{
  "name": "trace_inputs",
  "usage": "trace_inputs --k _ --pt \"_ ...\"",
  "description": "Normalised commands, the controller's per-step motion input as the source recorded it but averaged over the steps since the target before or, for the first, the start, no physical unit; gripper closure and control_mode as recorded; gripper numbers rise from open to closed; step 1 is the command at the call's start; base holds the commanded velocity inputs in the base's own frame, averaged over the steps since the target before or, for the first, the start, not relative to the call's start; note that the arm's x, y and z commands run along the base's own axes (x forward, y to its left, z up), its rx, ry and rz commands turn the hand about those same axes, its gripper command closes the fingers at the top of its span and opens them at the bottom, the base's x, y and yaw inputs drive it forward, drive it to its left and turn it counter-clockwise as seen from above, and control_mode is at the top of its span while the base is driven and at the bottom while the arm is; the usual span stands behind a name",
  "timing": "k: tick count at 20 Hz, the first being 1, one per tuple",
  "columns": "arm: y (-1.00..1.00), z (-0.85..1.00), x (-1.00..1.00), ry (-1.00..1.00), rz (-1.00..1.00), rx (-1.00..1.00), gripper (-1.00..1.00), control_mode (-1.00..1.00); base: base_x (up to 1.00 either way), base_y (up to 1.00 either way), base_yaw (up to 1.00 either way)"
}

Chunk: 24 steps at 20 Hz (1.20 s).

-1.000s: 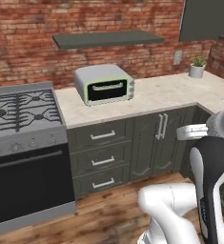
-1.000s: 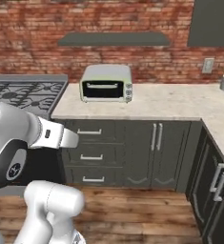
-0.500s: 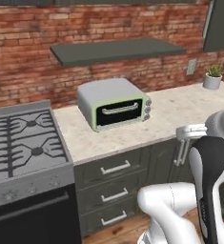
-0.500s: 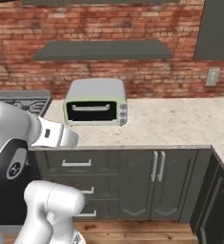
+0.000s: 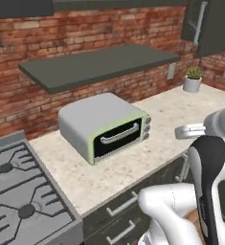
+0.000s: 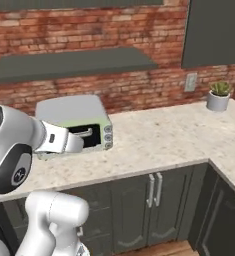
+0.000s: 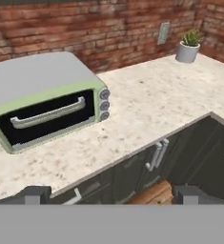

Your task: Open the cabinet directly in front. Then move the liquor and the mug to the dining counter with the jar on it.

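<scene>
The gripper (image 7: 111, 194) hangs low in front of the worktop (image 7: 147, 114), fingers spread wide and holding nothing, probably because the first job, opening a door, has not begun. Just beyond, a toaster oven (image 7: 46, 102) sits on the worktop with its door facing the room; a potted plant (image 7: 187, 45) stands far back in the corner. Farthest and highest, the cabinet (image 5: 207, 24) hangs on the wall, shut, its long bar handle (image 5: 198, 21) running upright, so the arm must reach up.
</scene>
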Motion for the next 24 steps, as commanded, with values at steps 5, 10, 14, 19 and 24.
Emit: trace_inputs --k 5,10,14,19,24 --pt "0.0 0.0 0.0 0.0 0.0 0.0 -1.0 1.0 0.33 0.13 -0.93" --pt "0.0 0.0 0.0 0.0 0.0 0.0 -1.0 1.0 0.2 0.0 -0.97" --pt "0.0 0.0 0.0 0.0 0.0 0.0 -1.0 1.0 0.35 0.0 -0.84" --pt "0.0 0.0 0.0 0.0 0.0 0.0 -1.0 1.0 0.46 0.0 -0.52" --pt "0.0 0.0 0.0 0.0 0.0 0.0 -1.0 1.0 0.64 -0.17 -0.15"
